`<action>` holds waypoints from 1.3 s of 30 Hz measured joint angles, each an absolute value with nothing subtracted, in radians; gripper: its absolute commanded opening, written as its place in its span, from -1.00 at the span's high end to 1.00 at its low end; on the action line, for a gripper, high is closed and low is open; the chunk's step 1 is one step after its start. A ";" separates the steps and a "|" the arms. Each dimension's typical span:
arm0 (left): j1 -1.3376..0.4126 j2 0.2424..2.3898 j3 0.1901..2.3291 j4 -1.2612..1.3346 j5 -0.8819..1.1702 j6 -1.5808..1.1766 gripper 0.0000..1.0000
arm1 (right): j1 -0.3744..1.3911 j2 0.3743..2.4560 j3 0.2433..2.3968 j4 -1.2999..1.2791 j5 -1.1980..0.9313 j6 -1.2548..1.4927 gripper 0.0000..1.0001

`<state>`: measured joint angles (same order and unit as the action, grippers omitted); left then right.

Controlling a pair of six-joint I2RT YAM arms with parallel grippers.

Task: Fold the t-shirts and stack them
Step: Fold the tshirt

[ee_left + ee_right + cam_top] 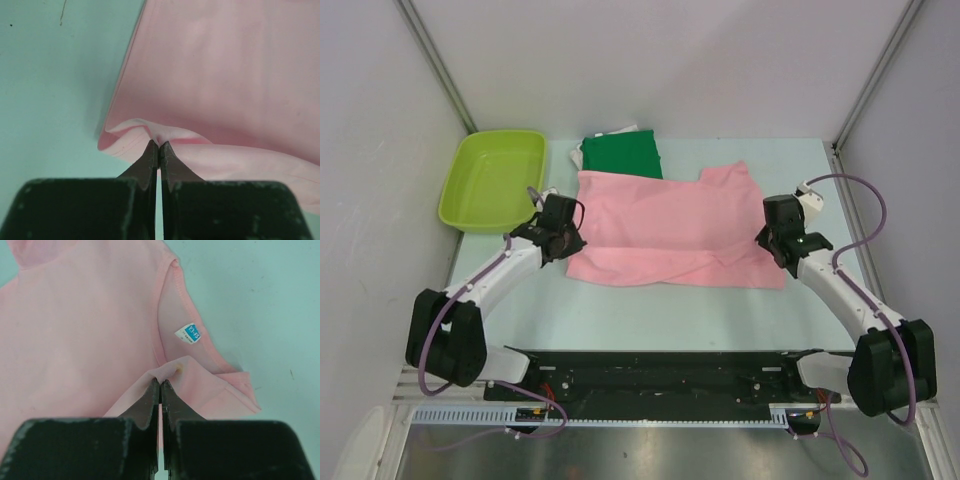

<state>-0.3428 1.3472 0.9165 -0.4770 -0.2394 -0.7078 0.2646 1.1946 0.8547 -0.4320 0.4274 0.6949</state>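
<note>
Pink t-shirt (670,220): lies flat at centre of table (670,310), long axis L-R, near edge folded over onto itself. Neck label (188,333) at its right end, facing up.

L gripper (159,145): jaws clenched on a pinch of cloth at the shirt's left edge, near corner.

R gripper (160,383): jaws clenched on a raised fold of cloth just beside the neckline.

Dark green t-shirt (622,155): folded, at far edge of table, meeting the pink shirt's far edge. White cloth (612,131) shows beneath it.

Lime green tub (455,195): far left corner.
</note>
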 measured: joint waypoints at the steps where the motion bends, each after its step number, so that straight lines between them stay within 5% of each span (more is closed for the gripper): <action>1: -0.342 1.362 0.918 -0.474 -0.241 -0.709 0.99 | 0.264 1.217 0.860 -0.420 0.424 0.693 1.00; 34: -0.286 1.544 0.976 -0.425 -0.265 -0.744 0.99 | 0.251 1.563 1.044 -0.275 0.369 0.672 1.00; 37: -0.284 1.565 0.993 -0.421 -0.275 -0.748 0.91 | 0.249 1.612 1.081 -0.253 0.371 0.671 0.43; 38: -0.284 1.571 0.999 -0.418 -0.281 -0.752 0.77 | 0.248 1.634 1.097 -0.239 0.374 0.666 -0.17; 39: -0.284 1.576 1.004 -0.417 -0.286 -0.754 0.48 | 0.246 1.649 1.104 -0.223 0.376 0.667 -0.53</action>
